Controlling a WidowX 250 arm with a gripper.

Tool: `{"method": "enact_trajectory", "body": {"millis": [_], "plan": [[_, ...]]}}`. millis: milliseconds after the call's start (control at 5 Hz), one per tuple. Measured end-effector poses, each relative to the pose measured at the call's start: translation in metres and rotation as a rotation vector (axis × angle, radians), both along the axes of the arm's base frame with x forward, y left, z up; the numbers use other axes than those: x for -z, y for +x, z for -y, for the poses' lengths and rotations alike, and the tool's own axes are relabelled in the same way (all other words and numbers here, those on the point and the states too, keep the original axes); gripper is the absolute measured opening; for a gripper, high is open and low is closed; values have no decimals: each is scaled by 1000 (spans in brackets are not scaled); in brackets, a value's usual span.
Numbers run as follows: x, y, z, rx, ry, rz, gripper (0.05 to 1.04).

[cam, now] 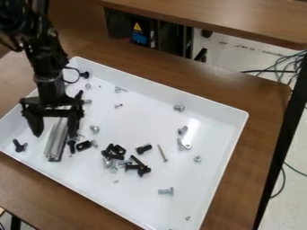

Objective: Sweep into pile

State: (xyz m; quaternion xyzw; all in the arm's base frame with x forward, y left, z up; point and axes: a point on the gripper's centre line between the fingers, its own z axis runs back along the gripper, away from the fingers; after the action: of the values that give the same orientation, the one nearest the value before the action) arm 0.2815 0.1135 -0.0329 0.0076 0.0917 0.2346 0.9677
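At the left side of the white tray hangs the black gripper (55,134), open, its two fingers spread wide. A silver metal bar (57,140) slants beneath it, between the fingers; its upper part is hidden behind the gripper. Dark and silver screws and fittings (112,152) cluster at the tray's lower middle, with a black screw (143,149) just to their right. Near the lower left wall lies another black screw (19,146). Loose silver bolts are scattered to the right, among them one bolt (179,108) higher up and another bolt (166,191) lower down.
Raised walls surround the white tray (231,146), which rests on a brown wooden table (264,112). A black knob-like piece (85,74) is by the tray's upper left corner. Another tabletop (240,20) stands behind, and cables (282,67) hang at the right.
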Motion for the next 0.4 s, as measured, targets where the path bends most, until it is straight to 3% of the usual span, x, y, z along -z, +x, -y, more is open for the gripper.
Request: {"method": "enact_trajectory", "body": {"millis": [200,400], "plan": [[12,9,-1,25,-19,-4,630],[14,10,0,24,-8,6,378]]}}
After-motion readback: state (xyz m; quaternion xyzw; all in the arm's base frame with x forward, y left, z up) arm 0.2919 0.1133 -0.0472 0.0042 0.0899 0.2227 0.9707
